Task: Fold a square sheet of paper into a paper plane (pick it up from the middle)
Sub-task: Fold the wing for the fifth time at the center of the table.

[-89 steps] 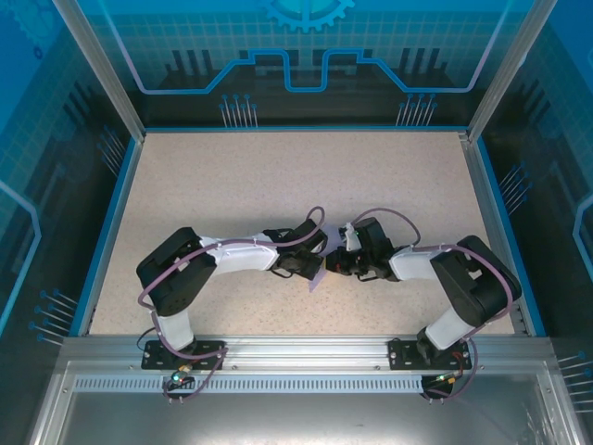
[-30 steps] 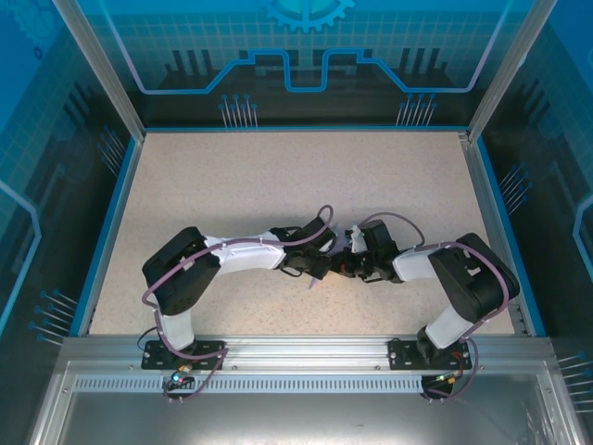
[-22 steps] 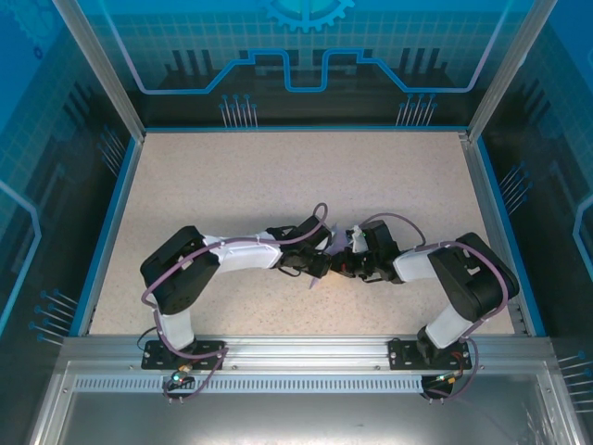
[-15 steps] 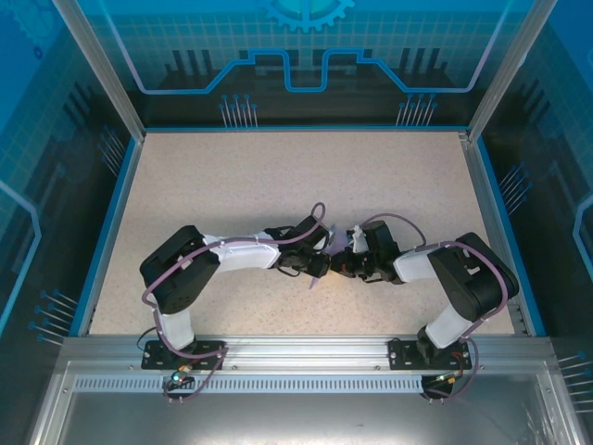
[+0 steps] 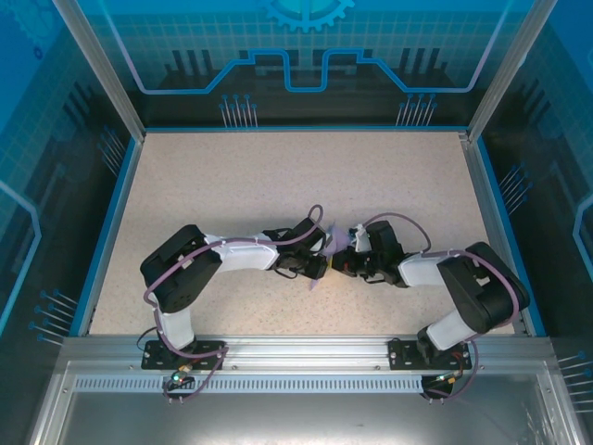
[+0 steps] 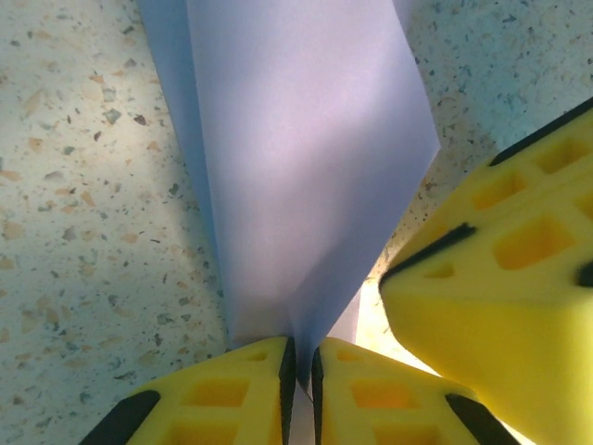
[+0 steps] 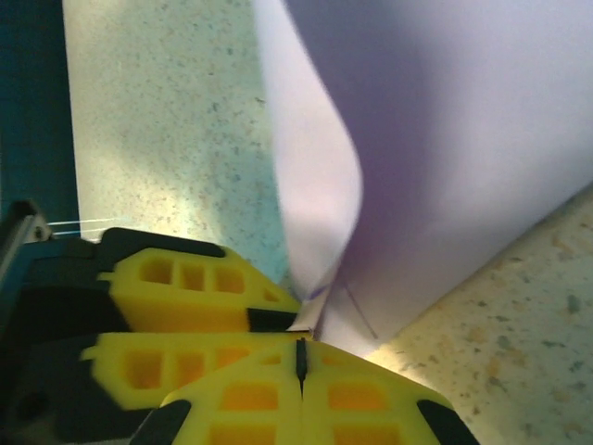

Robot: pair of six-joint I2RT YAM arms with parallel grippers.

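The square sheet of paper (image 5: 335, 239) is lavender and folded, held up off the table between both grippers at the table's middle. A lower tip of it pokes out below them. My left gripper (image 5: 321, 265) pinches it from the left. In the left wrist view the folded paper (image 6: 306, 158) runs down into the narrow gap of my left gripper (image 6: 301, 345), and a yellow finger (image 6: 491, 278) of the right gripper stands beside its right edge. In the right wrist view my right gripper (image 7: 301, 345) is shut with a folded corner of the paper (image 7: 463, 139) at its tips.
The speckled table (image 5: 278, 185) is ringed by a blue rim (image 5: 111, 222) and glass walls. The arm bases sit on the metal rail (image 5: 296, 352) at the near edge. A yellow finger (image 7: 185, 287) of the left gripper lies close left of the right gripper.
The grippers have drawn closer together than three seconds ago. Over the last second more of the lavender flap has come into sight above them, and the right arm has shifted slightly.
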